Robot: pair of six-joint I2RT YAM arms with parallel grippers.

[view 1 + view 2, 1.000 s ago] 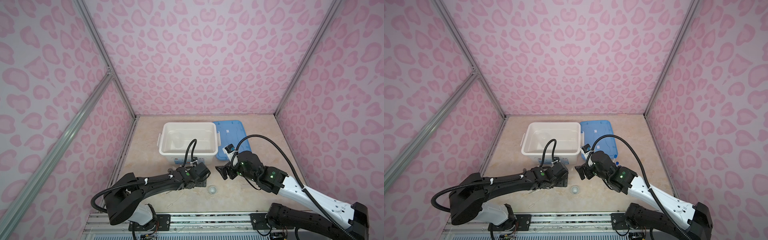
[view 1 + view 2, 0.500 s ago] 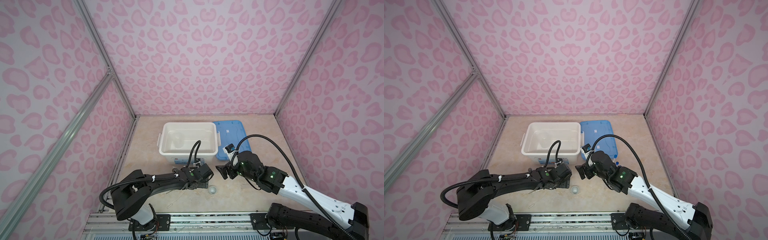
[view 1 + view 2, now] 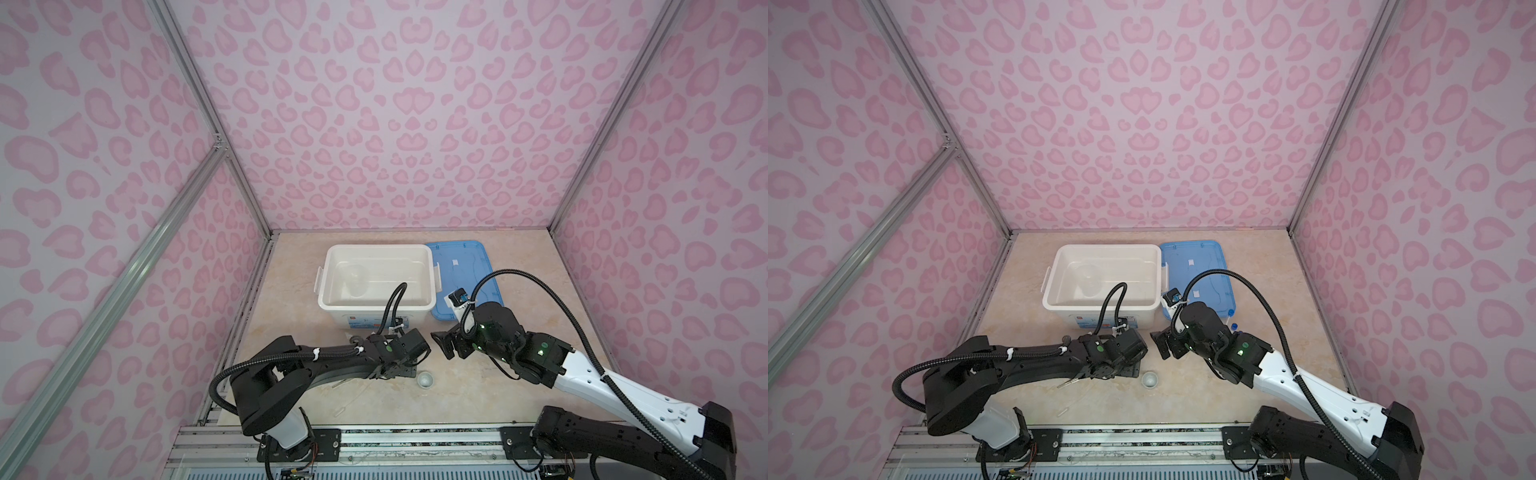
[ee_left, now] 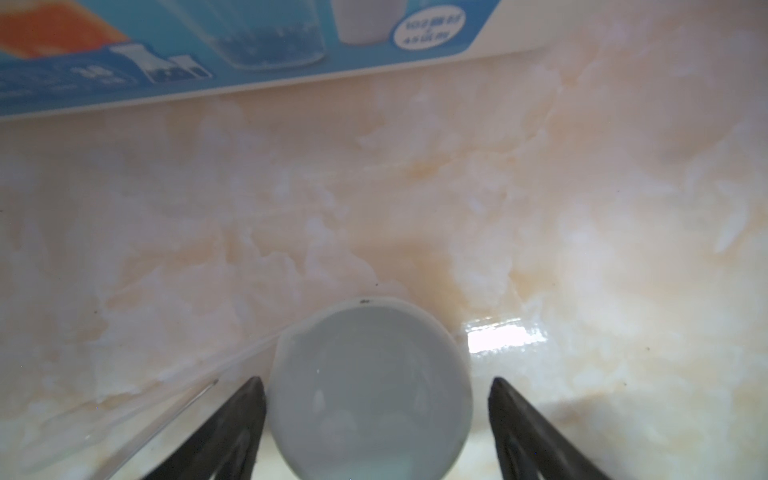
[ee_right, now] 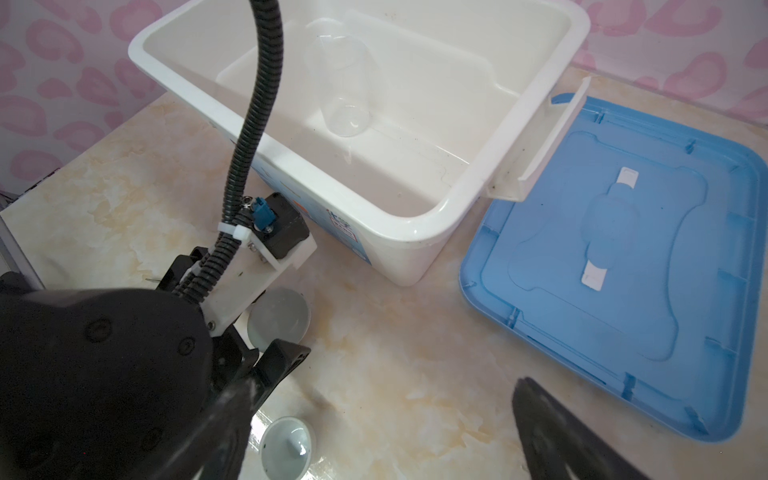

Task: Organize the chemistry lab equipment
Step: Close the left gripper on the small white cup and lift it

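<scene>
A small round dish (image 4: 370, 390) sits on the table between the fingers of my left gripper (image 4: 376, 380), which is open. One finger (image 4: 245, 419) is against the dish's side and the other stands apart from it. A second round dish (image 3: 425, 379) (image 5: 286, 446) lies just right of that gripper. My right gripper (image 3: 442, 345) (image 5: 382, 386) hovers open and empty over bare table beside them. A clear beaker (image 5: 343, 99) lies in the white bin (image 3: 376, 249). A clear dropper (image 3: 353, 401) lies near the front edge. Two blue tube caps (image 3: 1230, 312) peek out past my right arm.
The bin (image 5: 465, 199) stands at the back middle, its labelled wall close in front of the left gripper. The flat blue lid (image 3: 461, 266) (image 5: 623, 249) lies on the table to its right. My left arm's cable arches over the bin's front rim.
My left gripper has moved slightly right and its jaws have narrowed a little around the dish. The right arm has not moved.
</scene>
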